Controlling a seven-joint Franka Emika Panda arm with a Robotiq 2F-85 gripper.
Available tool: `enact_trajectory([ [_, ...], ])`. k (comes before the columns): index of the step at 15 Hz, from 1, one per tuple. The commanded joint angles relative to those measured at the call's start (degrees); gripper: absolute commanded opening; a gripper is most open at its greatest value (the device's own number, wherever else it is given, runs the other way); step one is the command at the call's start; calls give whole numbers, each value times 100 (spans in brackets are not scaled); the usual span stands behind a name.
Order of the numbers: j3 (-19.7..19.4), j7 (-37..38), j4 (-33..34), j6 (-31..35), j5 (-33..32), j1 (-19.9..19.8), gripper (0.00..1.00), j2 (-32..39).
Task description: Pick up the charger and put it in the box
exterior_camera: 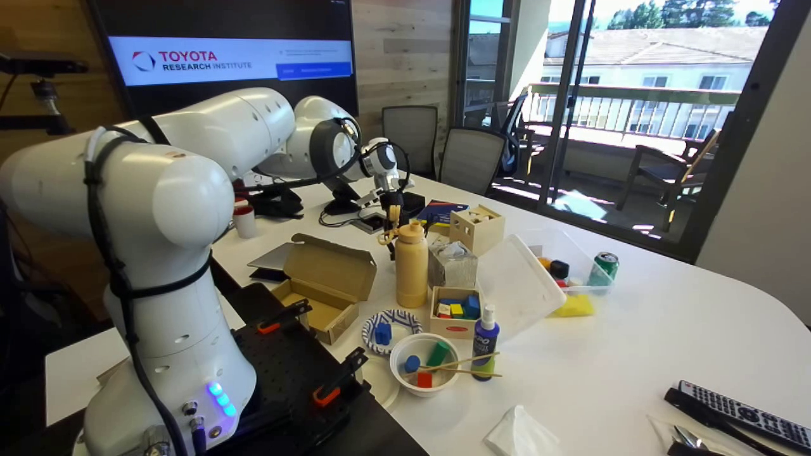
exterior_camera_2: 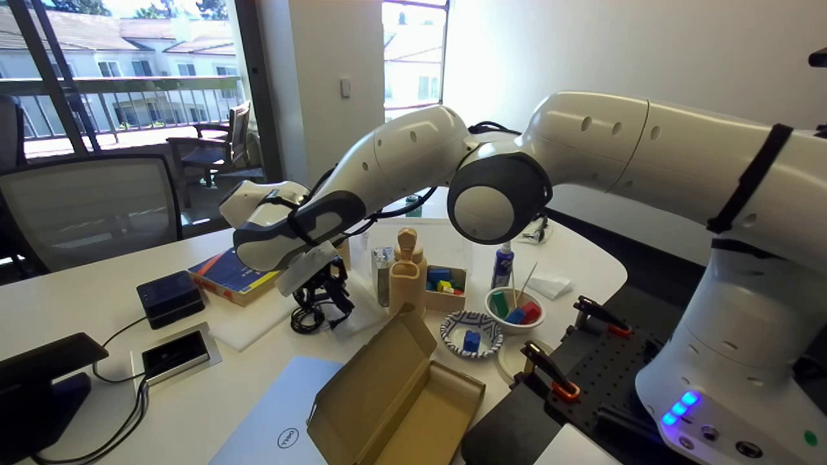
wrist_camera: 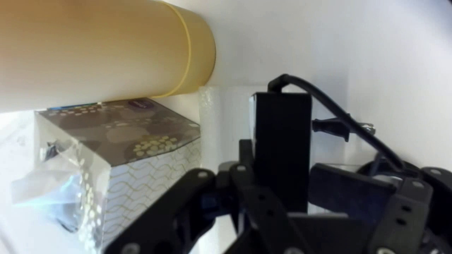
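White and crowded, the worktop lay before a sunlit balcony railing. Over it the gripper was clamped on the charger, a finger along either side, with much of the black block jutting past the fingertips; it appeared to be off the surface, though how far could not be told. Gripped toward one end, a smooth-looking block might have twisted or slid if the squeeze was slack. Its cord arched from the far end down to a loose coil, with a plug hanging or lying just past the block. Those slack loops seemed likeliest to snag. Close by, the tan bottle stood upright beside the tissue box; a low sideways swing could have toppled it. Farther out, toward the robot's base, the cardboard box lay open, its lid raised on the side facing the gripper. Coming in too low would likely have rammed that lid and folded it over the opening. Even a clean release could have left cord draped across the rim, because the coil spread wide.
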Motion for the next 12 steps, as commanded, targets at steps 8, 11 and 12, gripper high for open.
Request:
enact_trajectory([
  [8, 600, -365, -923, -2166, 305, 375, 13, -2016],
  [11, 839, 145, -1182, -3055, 717, 380, 13, -2520],
  [12, 896, 372, -1316, -3144, 844, 385, 13, -2707],
])
